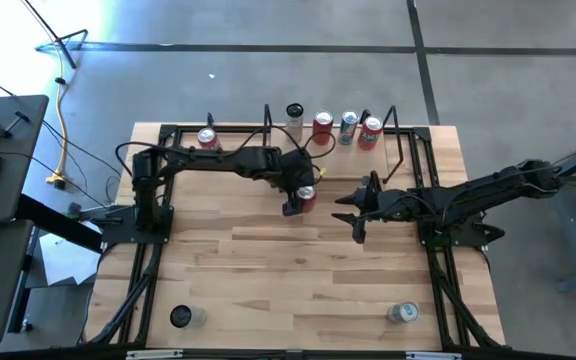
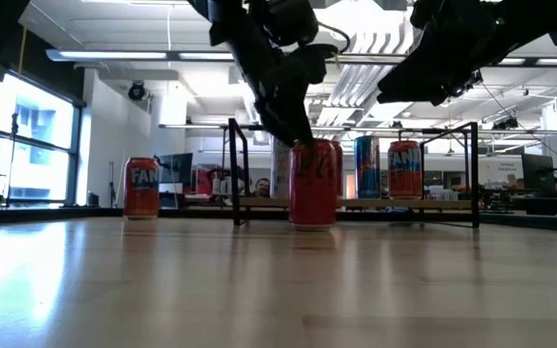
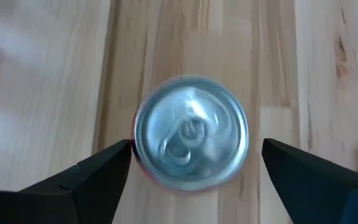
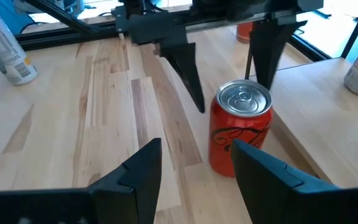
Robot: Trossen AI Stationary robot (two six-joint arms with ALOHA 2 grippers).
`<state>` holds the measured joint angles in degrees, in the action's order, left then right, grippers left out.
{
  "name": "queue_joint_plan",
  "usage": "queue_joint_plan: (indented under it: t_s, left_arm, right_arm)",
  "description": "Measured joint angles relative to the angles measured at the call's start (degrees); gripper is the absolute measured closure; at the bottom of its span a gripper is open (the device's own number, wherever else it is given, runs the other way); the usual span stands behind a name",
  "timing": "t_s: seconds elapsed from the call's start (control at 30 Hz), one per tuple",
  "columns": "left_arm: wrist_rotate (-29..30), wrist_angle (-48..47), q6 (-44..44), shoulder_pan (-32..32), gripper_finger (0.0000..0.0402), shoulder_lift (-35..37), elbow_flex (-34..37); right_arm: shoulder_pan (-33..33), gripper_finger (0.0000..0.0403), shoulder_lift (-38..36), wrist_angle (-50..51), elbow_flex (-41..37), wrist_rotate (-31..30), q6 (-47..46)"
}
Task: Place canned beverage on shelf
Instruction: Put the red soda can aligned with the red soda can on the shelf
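Left gripper (image 1: 301, 196) hangs over the red can (image 1: 307, 197), fingers (image 3: 98, 177) spread wide either side of its top, not touching. Can stands upright on the table (image 1: 268, 260), directly below the gripper, just in front of the shelf (image 1: 388, 165). Right gripper (image 1: 353, 208) hovers beside the can, fingers apart.

A: We see the can (image 1: 306, 196) upright on the tabletop (image 1: 268, 270), just in front of the shelf (image 1: 393, 168), left gripper (image 1: 299, 200) straddling it from above?

B: Yes. We put the right gripper (image 1: 356, 212) just right of it, apart. Four cans (image 1: 331, 127) line the shelf behind; one can (image 1: 207, 138) far left, two cans (image 1: 186, 316) at the near corners.
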<state>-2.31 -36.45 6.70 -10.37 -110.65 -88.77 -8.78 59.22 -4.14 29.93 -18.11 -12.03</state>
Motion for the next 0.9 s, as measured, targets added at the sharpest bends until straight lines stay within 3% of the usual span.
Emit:
queue_joint_plan:
  t_s: [0.23, 0.43, 0.67, 0.9]
  left_arm:
    - [1.4, -0.4, 0.6, 0.1, 0.0047, 4.5, 0.0]
    - [1.5, 2.4, -0.1, -0.1, 0.0046, 11.4, 1.8]
    - [1.5, 19.4, -4.0, 0.5, 0.0046, 25.5, 20.1]
    - [1.5, 37.2, -7.7, 3.7, 0.0046, 42.6, 40.8]
  right_arm:
    - [0.0, 0.022, 0.0, -0.7, 0.0, -0.9, 0.4]
    - [0.2, 0.0171, 0.8, -3.7, 0.0, 1.1, 0.5]
    - [4.1, 0.011, 6.7, -7.6, 1.3, 3.8, 0.7]
    - [7.9, 0.0102, 13.8, -7.8, 6.8, 4.9, 5.0]
